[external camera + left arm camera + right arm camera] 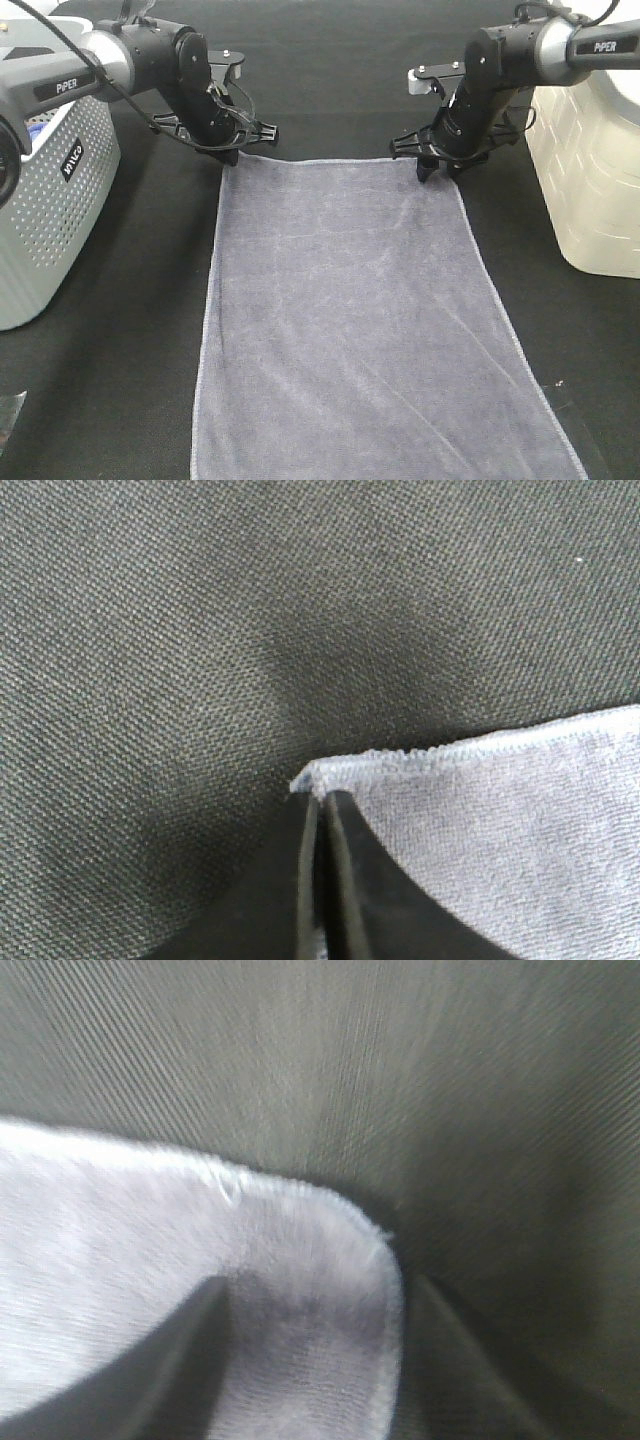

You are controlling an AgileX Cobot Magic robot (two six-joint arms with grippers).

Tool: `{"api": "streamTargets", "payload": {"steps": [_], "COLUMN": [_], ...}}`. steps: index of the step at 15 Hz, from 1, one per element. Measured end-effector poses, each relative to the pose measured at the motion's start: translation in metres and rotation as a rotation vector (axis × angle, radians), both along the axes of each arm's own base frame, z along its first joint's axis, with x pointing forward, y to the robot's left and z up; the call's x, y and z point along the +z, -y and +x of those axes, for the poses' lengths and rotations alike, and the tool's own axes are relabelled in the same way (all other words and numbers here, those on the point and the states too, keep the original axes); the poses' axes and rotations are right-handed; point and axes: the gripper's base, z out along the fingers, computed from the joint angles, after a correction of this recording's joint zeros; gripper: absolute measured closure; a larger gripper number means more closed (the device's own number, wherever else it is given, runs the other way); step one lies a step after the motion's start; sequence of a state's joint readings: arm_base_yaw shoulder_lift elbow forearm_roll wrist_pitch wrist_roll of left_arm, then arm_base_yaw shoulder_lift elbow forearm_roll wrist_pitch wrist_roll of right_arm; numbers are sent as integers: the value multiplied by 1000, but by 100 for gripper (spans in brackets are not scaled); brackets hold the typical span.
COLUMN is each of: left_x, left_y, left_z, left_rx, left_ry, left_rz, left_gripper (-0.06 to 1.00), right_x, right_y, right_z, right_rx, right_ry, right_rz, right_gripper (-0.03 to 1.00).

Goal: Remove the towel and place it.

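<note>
The towel (370,330) is pinched at one corner by the left pincer (320,802); the other is straddled, apparently ungripped, by the parted right pincer (315,1298).

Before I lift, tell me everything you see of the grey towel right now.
The towel is a large slate-grey rectangle of soft pile with a stitched hem. It lies spread flat and smooth on the black tabletop, and the frame cuts off its near edge. The left gripper is shut on its far left corner. The right gripper stands open astride the far right corner.
</note>
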State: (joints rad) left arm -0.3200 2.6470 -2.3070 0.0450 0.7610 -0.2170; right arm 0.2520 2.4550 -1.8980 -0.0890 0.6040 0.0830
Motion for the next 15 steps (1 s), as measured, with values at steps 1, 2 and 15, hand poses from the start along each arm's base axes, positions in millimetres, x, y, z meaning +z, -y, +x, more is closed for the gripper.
{"api": "streamTargets", "payload": {"steps": [1,2,15], "left_x": [0,0,33], "left_y": [0,0,-8], "left_z": [0,0,21], "left_rx": [0,0,-60], "left_ry": [0,0,339], "left_rz": [0,0,157], "left_gripper": [94,94,94], "right_x": [0,1,58], "right_y": [-1,-1,-2], "right_z": [0,1,33], "right_rx": [0,-1,33], "right_ry": [1,4,261], "right_rz": [2,5,-51], "right_gripper": [60,71,97]}}
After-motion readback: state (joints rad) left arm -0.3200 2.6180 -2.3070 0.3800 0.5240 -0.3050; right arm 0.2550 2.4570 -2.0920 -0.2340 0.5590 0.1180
